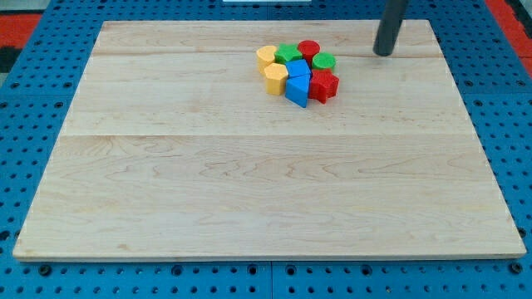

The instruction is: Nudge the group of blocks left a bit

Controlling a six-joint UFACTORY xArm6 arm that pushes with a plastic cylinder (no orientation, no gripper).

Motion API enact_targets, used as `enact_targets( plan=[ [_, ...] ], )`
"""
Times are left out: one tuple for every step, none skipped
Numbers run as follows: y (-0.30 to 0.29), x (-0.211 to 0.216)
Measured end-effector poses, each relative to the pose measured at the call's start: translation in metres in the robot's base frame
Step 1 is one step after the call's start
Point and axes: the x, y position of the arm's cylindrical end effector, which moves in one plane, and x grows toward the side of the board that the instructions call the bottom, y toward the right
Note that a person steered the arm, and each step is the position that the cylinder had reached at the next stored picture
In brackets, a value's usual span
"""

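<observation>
A tight group of blocks sits on the wooden board (249, 191) near the view's top centre. It holds a yellow heart-shaped block (266, 56), a yellow hexagonal block (276, 79), a green star-like block (288, 55), a red cylinder (309, 50), a green cylinder (324, 61), two blue blocks (298, 70) (297, 90) and a red star-like block (323, 85). My tip (383, 51) rests on the board to the right of the group, apart from it, about level with the red cylinder.
The board lies on a blue perforated base (33, 100) that surrounds it. Red patches show at the view's top left corner (17, 17) and top right corner (511, 12).
</observation>
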Motion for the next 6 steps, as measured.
enact_targets(
  plan=[
    [-0.014,0.024],
    [-0.023,0.040],
    [-0.047,0.051],
    [-0.064,0.055],
    [-0.090,0.057],
    [-0.106,0.059]
  ],
)
